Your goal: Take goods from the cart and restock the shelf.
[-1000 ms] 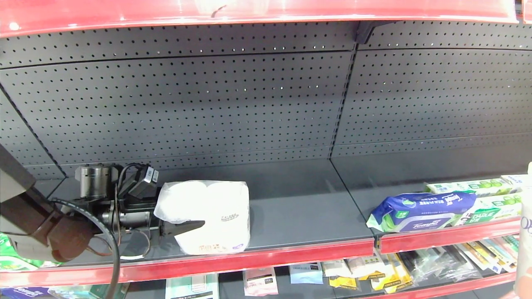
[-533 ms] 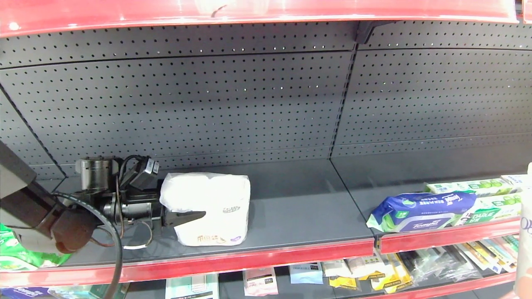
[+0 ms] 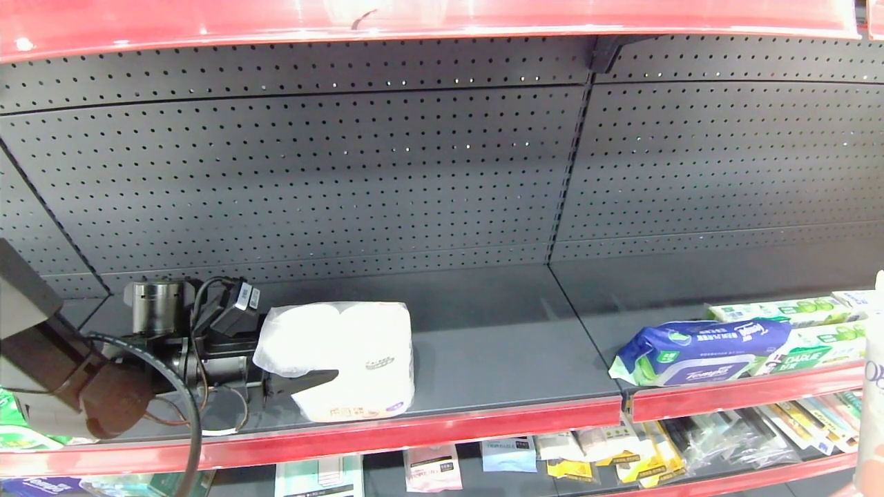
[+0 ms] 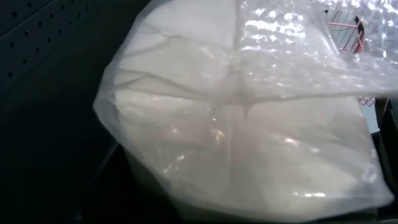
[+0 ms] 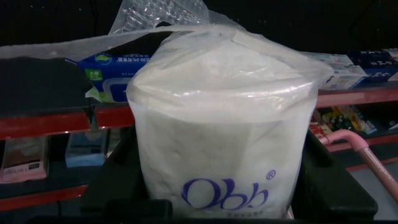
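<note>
Shelf [image 3: 497,345]: the toilet-paper pack [image 3: 359,345] now sits lower than half a second ago, down at the front-left edge. Left hand [image 3: 328,369] stays clamped on it; release is likely next. Right hand [image 5: 224,193] grips a second pack [image 5: 224,112] off the shelf's right end.

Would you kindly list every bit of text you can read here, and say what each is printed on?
"Obb": roll pack, right wrist view.
"Tempo": blue wipes pack on the shelf.
"DARLIE": green box beside it.
Print on the white tissue pack and the lower-shelf packets: too small to read.
</note>
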